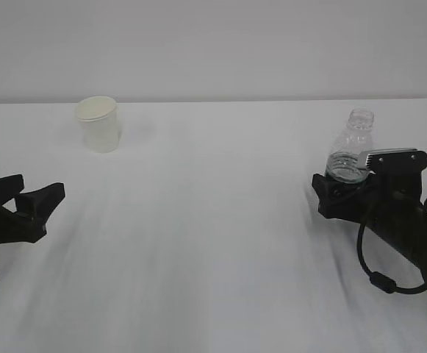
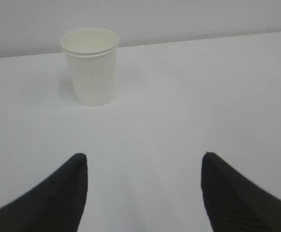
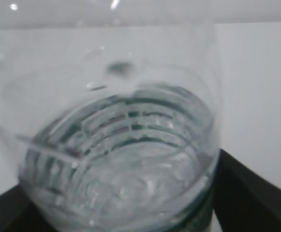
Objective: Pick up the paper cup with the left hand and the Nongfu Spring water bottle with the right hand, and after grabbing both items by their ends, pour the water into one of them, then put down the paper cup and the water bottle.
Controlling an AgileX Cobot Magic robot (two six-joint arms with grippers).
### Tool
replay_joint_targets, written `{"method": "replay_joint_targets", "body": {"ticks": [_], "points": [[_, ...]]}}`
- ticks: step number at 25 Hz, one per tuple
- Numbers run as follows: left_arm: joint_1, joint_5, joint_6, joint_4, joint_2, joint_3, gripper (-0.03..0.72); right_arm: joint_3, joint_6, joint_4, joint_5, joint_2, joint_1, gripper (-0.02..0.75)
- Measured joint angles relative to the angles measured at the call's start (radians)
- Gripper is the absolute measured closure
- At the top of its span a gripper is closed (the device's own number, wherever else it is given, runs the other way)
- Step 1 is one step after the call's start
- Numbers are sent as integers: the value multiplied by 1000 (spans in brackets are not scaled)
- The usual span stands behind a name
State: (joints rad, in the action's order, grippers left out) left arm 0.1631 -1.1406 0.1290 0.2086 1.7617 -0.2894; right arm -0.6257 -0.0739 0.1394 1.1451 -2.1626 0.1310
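The white paper cup (image 1: 99, 125) stands upright at the back left of the table, also ahead of the left wrist camera (image 2: 89, 67). My left gripper (image 1: 40, 187) hovers low near the left edge, well short of the cup, open and empty (image 2: 143, 155). The clear ribbed Nongfu Spring water bottle (image 1: 351, 147) stands upright and uncapped at the right, and it fills the right wrist view (image 3: 121, 145). My right gripper (image 1: 345, 182) stands open with one finger on each side of the bottle's lower part (image 3: 121, 198). Whether the fingers touch it I cannot tell. The water is not clear to see.
The white table (image 1: 213, 243) runs back to a pale wall, meeting it just behind the cup. A black cable loop (image 1: 378, 276) hangs under the right arm. Bare tabletop lies between the cup and the bottle.
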Motion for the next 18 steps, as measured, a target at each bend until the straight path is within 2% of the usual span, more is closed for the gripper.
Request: {"method": "replay_joint_targets", "body": {"ticks": [10, 18], "points": [[0, 0, 0, 0, 0, 0, 165, 0, 0, -16, 0, 0, 2, 168], [0, 0, 0, 0, 0, 0, 166, 0, 0, -30, 4, 0, 2, 307]]}}
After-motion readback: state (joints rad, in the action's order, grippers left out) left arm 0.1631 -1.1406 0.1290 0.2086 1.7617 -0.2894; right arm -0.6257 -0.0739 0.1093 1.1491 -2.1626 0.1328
